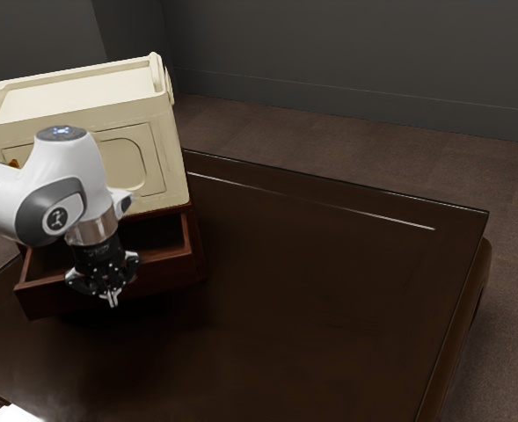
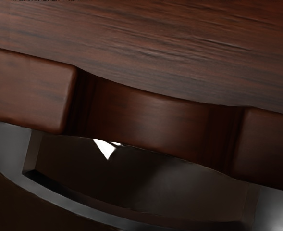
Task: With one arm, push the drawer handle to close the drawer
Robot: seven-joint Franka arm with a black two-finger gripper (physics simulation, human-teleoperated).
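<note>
By the open, red-brown wooden drawer point(image 1: 164, 274), the black end effector point(image 1: 111, 297) has its fingers pressed together. On the drawer's front is a curved grey metal handle point(image 2: 79, 203). A crooked push could make the drawer stick.

Clock reference: exterior view, table point(image 1: 329, 299) centre, 12 at view's top. Drawer unit point(image 1: 197, 237): on table, 10 o'clock. Box point(image 1: 160, 149): on top of drawer unit. Drawer point(image 1: 166, 271): in unit, extended toward 6 o'clock. Handle point(image 2: 74, 202): on drawer's outer face. Wall point(image 1: 355, 61): beyond table, 12 o'clock. Floor point(image 1: 267, 132): between table and wall.
</note>
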